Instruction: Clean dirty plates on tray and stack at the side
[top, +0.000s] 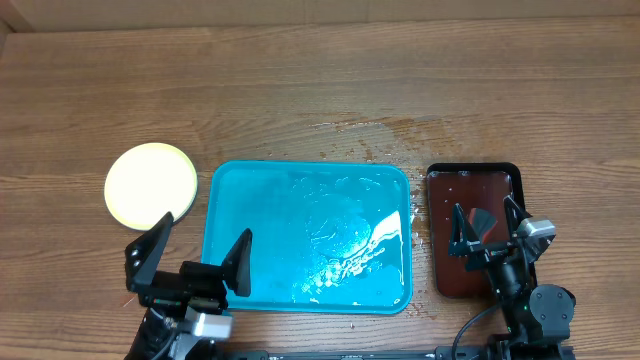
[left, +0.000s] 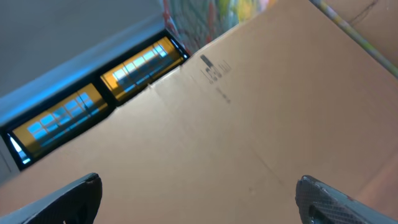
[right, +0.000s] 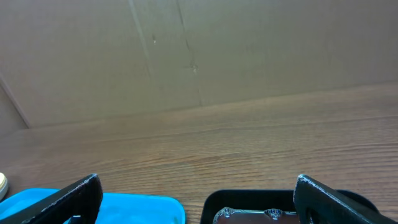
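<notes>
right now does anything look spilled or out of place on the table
Yes. Water has splashed onto the wooden table past the upper right corner of the turquoise tray, leaving a dark wet patch and droplets. The tray itself holds pooled water. The yellow plate sits tidily at the left.

Black left hand (top: 207, 229), black right hand (top: 483, 207)

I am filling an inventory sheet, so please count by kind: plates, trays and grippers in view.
Plates: 1, the pale yellow plate; cannot tell if others lie beneath.
Trays: 2, the blue tray and the dark brown tray.
Grippers: 2, left gripper and right gripper.
Total: 5
</notes>
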